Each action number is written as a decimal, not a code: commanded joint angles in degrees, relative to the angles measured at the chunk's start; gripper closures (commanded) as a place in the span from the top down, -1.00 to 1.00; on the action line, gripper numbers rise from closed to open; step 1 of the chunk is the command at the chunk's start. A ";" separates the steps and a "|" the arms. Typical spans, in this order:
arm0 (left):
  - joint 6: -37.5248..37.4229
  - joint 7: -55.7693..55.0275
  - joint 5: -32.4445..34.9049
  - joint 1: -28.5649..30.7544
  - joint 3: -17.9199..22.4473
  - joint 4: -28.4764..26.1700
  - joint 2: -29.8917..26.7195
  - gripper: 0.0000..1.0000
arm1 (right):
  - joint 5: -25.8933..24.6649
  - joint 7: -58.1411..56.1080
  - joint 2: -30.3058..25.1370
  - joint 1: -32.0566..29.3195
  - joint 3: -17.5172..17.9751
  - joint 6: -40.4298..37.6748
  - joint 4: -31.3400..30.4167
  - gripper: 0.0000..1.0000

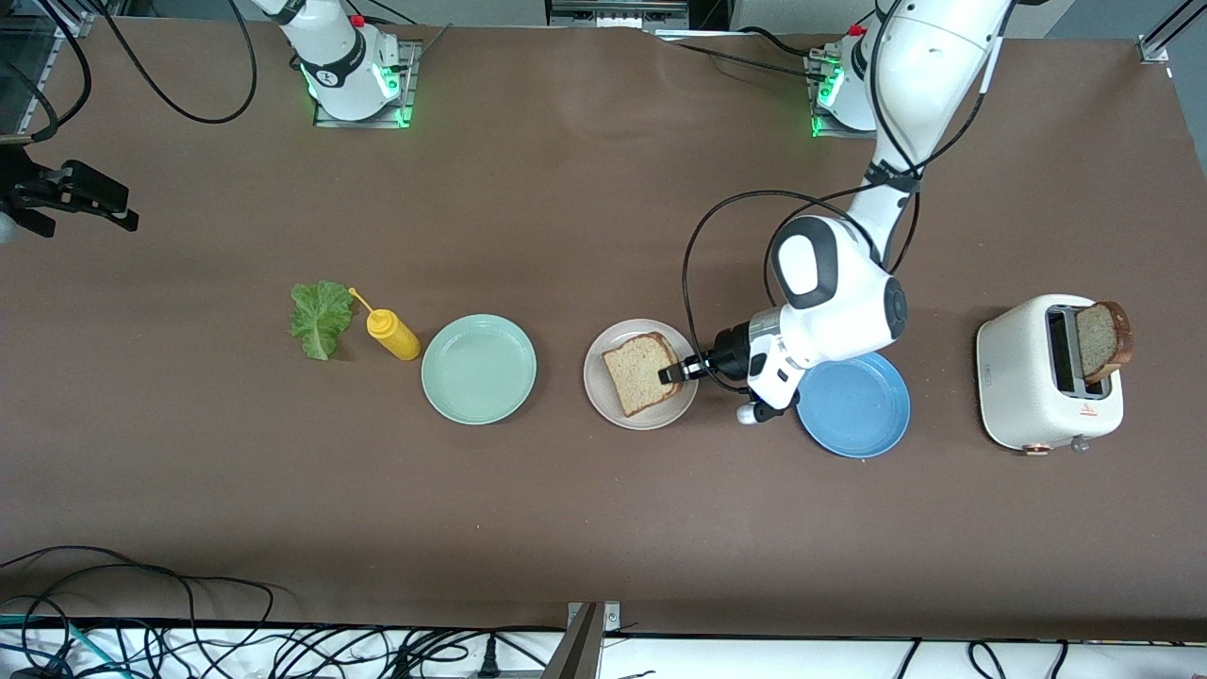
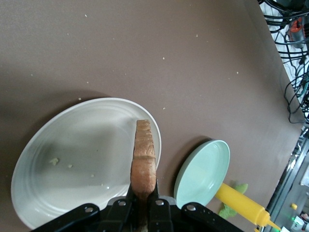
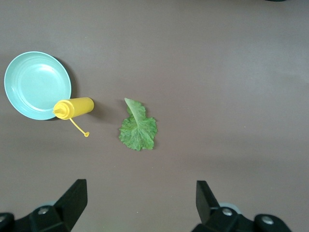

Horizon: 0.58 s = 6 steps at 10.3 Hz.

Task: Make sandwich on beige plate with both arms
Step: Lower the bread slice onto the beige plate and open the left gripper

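Front view: left gripper (image 1: 671,372) clamps bread slice (image 1: 641,372) by its edge over beige plate (image 1: 603,401) (rim bare all round) | right gripper (image 3: 140,203) spread wide, waiting over lettuce leaf (image 1: 320,319) | brown table (image 1: 566,528) open toward the camera

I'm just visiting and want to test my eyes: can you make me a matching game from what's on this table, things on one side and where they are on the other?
Things:
1. bread slice
2. second bread slice
3. lettuce leaf
4. beige plate

Places:
A. in the toaster
B. between mint-green plate and blue plate
C. gripped by the left gripper
D. beside the mustard bottle

Pairs: 1-C, 2-A, 3-D, 4-B
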 commanded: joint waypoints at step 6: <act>6.43 0.86 -4.75 -1.85 -1.85 1.27 2.94 -1.00 | 1.07 -0.54 -0.02 -0.24 -0.12 -0.64 0.44 1.00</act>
